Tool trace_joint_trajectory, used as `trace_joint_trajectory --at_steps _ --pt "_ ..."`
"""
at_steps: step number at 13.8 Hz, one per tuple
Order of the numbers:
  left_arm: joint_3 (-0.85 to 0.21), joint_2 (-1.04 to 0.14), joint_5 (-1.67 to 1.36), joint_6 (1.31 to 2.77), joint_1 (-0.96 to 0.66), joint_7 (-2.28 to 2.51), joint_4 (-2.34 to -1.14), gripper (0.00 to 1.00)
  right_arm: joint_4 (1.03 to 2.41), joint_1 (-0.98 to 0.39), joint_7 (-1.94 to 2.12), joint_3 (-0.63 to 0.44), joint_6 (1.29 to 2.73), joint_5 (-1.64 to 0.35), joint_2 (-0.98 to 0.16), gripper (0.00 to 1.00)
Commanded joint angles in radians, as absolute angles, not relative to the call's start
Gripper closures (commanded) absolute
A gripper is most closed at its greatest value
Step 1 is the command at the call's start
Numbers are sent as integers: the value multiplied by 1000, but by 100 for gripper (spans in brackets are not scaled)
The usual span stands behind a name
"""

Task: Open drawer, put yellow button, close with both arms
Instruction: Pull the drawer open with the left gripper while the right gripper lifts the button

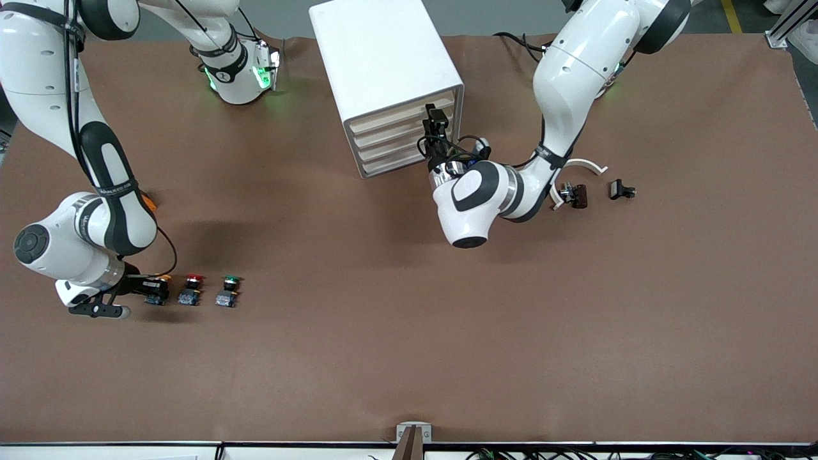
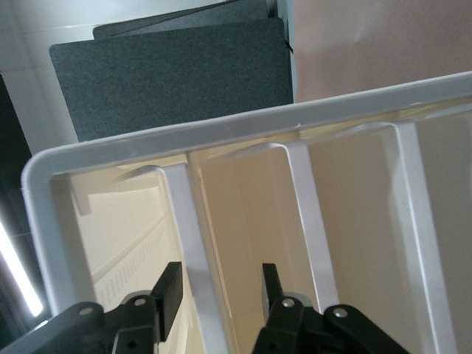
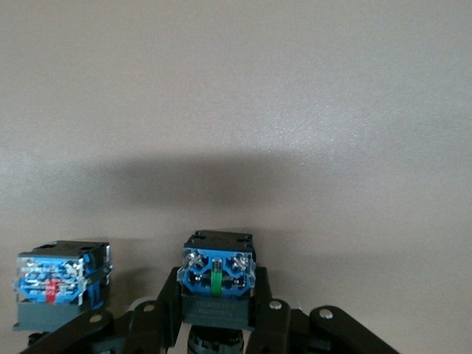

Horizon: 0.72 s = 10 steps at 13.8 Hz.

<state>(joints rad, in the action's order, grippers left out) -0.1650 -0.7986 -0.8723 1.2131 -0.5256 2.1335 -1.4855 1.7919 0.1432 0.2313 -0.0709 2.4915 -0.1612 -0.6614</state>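
Drawer [image 1: 401, 120], topmost in the cabinet [image 1: 383, 70], sits pushed in. Front view: the left tool [image 1: 437, 124] is at the cabinet's front, on the edge toward the left arm's end of the bench [image 1: 409, 358]. The yellow button [image 1: 157, 291] lies well nearer the camera than the cabinet, toward the right arm's end, with a red button [image 1: 191, 289] and a green button [image 1: 229, 291] in a row beside it. The right tool [image 1: 152, 289] is clamped on the yellow button.

Left wrist view: the left tool's fingers [image 2: 168, 289] stand apart, straddling a white strip of the cabinet frame [image 2: 199, 251], gripping nothing.

Right wrist view: the right tool's fingers [image 3: 264, 306] press a blue-bodied button [image 3: 218, 279] from both sides; another [image 3: 59, 284] lies just beside.
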Motion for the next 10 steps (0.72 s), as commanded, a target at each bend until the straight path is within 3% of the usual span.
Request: trace_joint_trajectory --at_steps 1,3,5,10 --pt "-164 -801 -903 1192 -546 2157 -1496 68 1776 149 238 -63 2358 -184 -583 100" --pt "-164 -801 -905 1190 -549 2157 -1496 84 1764 141 194 -63 2231 -181 -513 100" --pt "-164 -799 -905 1181 -549 2158 -1494 94 1749 108 138 -63 2099 -178 -444 100" --pt "-164 -793 -907 1177 -526 2157 -1491 94 1746 -7 -70 -60 1950 -179 -309 100"
